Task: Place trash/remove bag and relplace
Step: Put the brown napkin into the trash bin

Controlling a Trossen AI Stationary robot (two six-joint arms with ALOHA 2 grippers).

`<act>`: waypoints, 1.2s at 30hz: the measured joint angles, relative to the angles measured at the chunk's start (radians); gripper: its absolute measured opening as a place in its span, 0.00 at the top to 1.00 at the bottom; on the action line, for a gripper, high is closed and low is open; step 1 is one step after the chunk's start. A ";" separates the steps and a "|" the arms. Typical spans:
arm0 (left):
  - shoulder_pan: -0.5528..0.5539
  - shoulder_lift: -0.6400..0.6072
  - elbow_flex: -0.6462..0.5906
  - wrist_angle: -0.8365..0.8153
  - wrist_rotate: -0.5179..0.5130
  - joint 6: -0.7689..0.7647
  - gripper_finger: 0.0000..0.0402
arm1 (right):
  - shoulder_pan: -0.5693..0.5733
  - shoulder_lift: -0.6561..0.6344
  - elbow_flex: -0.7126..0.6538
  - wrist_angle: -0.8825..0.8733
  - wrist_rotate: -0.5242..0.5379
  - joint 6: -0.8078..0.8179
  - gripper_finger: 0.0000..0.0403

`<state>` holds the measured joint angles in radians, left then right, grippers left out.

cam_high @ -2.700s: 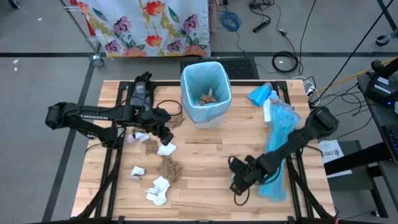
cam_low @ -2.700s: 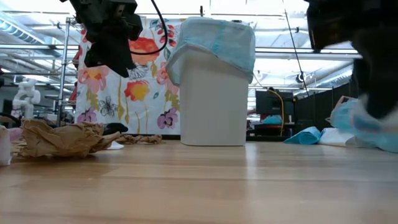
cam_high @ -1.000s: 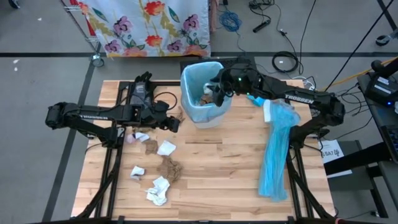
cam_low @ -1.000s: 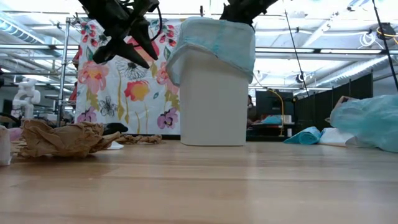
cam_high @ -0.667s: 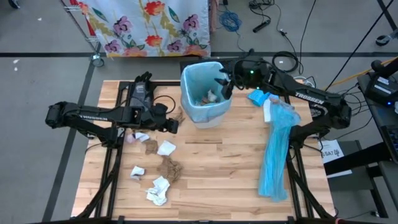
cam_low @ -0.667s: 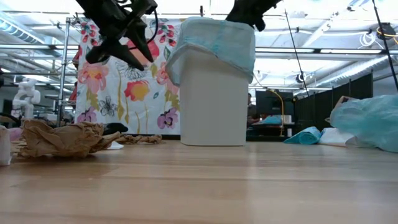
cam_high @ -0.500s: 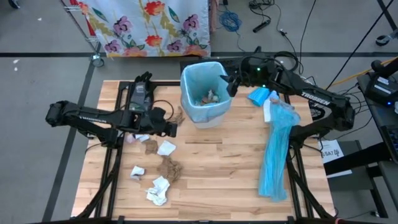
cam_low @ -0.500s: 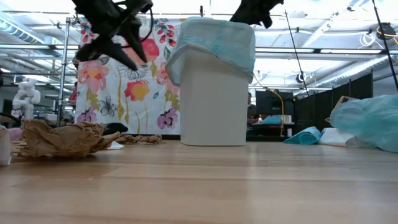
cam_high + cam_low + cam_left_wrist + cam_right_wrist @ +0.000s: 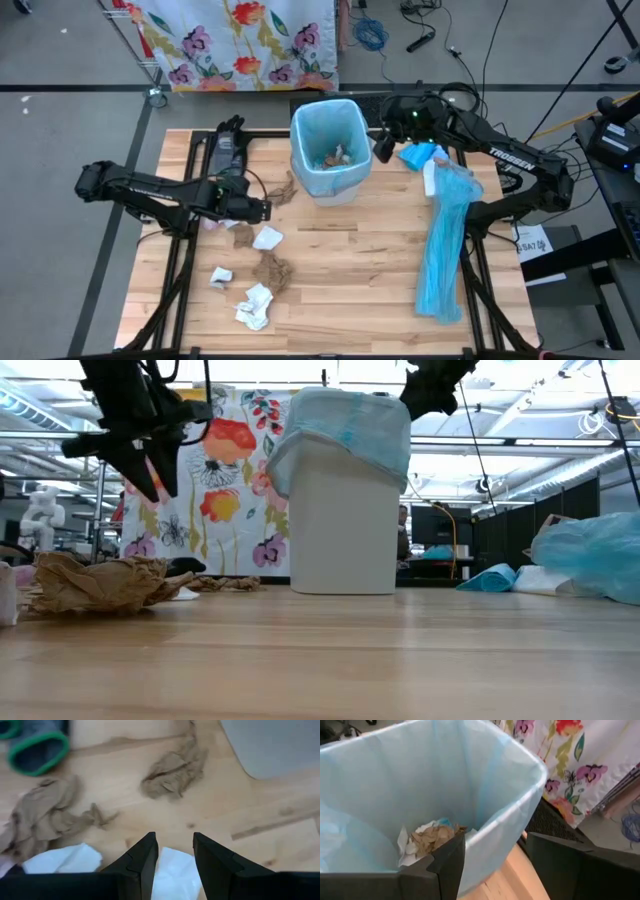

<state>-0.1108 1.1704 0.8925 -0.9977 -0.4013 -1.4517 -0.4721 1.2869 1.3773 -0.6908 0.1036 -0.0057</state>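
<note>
High view: a white trash bin [image 9: 332, 150] lined with a pale-blue bag [image 9: 307, 128] is seen at the far middle of the wooden table [image 9: 340, 270]. A few wads of brown paper and white tissue [image 9: 335, 156] are already lying at the bottom of the bin (the right wrist view shows them there too [image 9: 427, 840]).

The rest of the trash is scattered on the table on the left arm's side: a brown wad [image 9: 285, 187] just beside the bin, a white tissue [image 9: 267, 237] nearer the middle, a larger brown crumple [image 9: 271, 270] below it, and more white wads [image 9: 253, 305] toward the near edge.

The left gripper [image 9: 258, 210] is held well up over the table, above this scatter and close to the white tissue. In the left wrist view its fingers [image 9: 141, 860] are parted with a clear gap between them, nothing is pinched, and a white tissue [image 9: 172, 875] is seen directly beneath the gap, with brown paper [image 9: 172, 770] farther on.

The right gripper [image 9: 383, 148] is held in the air just beside the bin's rim, on the right arm's side. In the right wrist view its fingers [image 9: 447, 865] are spread apart and empty, with the lined rim in between.

A long light-blue plastic strip [image 9: 445, 245] is laid along the table's right side, well apart from the wads. In the low view, a flowered cloth [image 9: 215, 490] is seen hanging behind the table.
</note>
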 joint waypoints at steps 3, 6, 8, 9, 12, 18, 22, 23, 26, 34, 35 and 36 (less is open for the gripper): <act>0.000 0.003 0.000 -0.016 -0.004 -0.054 0.68 | 0.000 0.000 0.000 -0.012 0.000 0.002 0.50; 0.000 0.017 0.000 -0.015 0.001 -0.063 0.68 | 0.000 0.000 0.000 -0.011 0.000 0.002 0.50; 0.000 0.017 0.000 -0.015 0.011 -0.075 0.68 | 0.000 0.000 0.000 -0.011 0.000 0.002 0.50; 0.000 0.017 0.000 -0.015 0.021 -0.081 0.68 | 0.000 0.000 0.000 -0.011 0.000 0.002 0.50; 0.000 0.027 0.000 -0.015 0.046 -0.085 0.68 | 0.000 0.000 0.000 -0.021 0.000 0.002 0.50; 0.020 0.075 0.000 -0.007 0.049 -0.061 0.68 | 0.000 0.000 0.000 -0.056 -0.001 0.005 0.50; 0.067 0.134 0.000 0.081 0.054 0.047 0.68 | 0.000 0.000 0.000 -0.082 -0.002 0.028 0.50; 0.083 0.147 0.000 0.106 0.053 0.075 0.68 | 0.000 -0.001 0.000 -0.092 -0.002 0.031 0.50; 0.129 0.184 0.000 0.147 0.058 0.127 0.68 | 0.000 -0.012 0.000 -0.123 -0.002 0.064 0.50; 0.201 0.225 0.000 0.172 0.139 0.248 0.68 | 0.000 -0.061 0.000 -0.177 0.078 0.123 0.50; 0.209 0.224 0.000 0.187 0.138 0.261 0.68 | 0.000 -0.068 0.000 -0.187 0.092 0.131 0.50; 0.218 0.224 0.000 0.201 0.138 0.275 0.68 | 0.000 -0.074 0.000 -0.202 0.106 0.139 0.50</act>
<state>0.1074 1.3947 0.8921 -0.7968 -0.2628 -1.1769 -0.4725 1.2132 1.3773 -0.8929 0.2095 0.1328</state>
